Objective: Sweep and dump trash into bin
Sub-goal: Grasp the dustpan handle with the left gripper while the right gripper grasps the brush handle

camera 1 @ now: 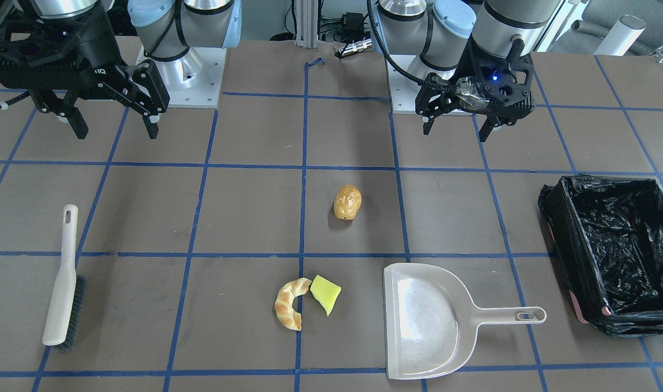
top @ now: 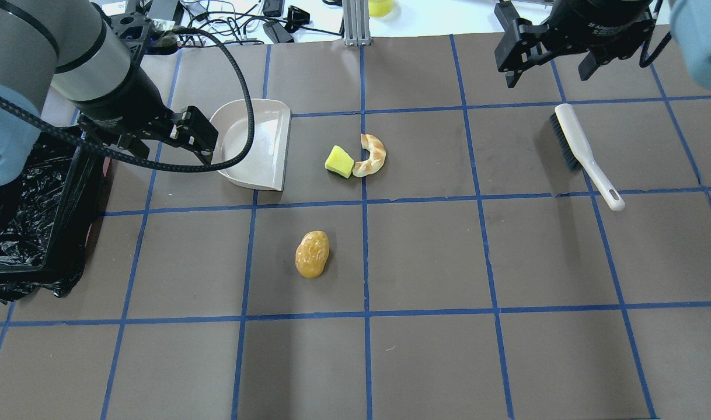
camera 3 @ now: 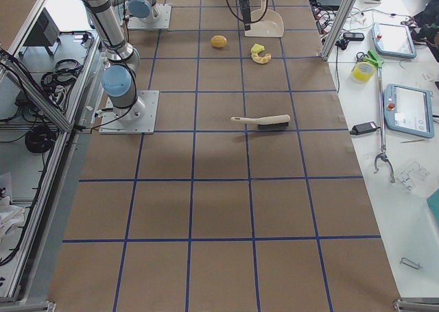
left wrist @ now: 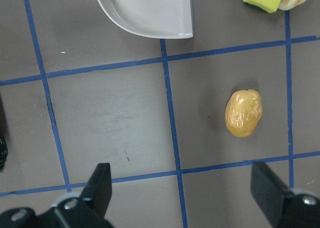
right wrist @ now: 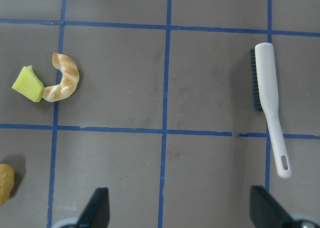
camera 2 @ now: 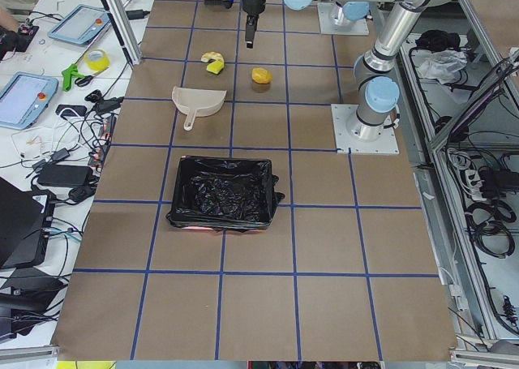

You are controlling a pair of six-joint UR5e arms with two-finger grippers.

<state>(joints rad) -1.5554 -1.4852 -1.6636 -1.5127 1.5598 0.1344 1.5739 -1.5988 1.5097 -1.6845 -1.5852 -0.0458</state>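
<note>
clock set on the overhead view, 12 pointing away from the robot.

nearest the robot: potato-like lump [top: 312, 254], alone, close to table centre. from it at 1 o'clock, sponge wedge [top: 339, 161] and croissant piece [top: 372, 156], touching each other. at 11 o'clock, dustpan [top: 256, 146], flat on the table, straight lip facing 3 o'clock toward the sponge, handle toward 9. bin [camera 1: 576, 245] at the 9 o'clock edge, bag-lined, nothing seen in it. brush [top: 583, 153] at 2 o'clock, well apart from all trash, handle end toward 5.

left gripper [camera 1: 455, 128]: fingers spread wide, nothing held, hanging above the table. right gripper [camera 1: 117, 130]: same, spread wide, empty. no tool picked up; sweeping not begun.

risks, my judgement:
- lump is round and glossy; a brush stroke may send it rolling off line, past the lip.
- it lies well apart from the other two, so one stroke will not collect all three.
- dustpan looks light; unheld, it may skid toward 9 when trash is pushed in.
- both handles lie low and thin; a shallow grasp could twist.
- tilting the pan before it is over the bin would spill.
</note>
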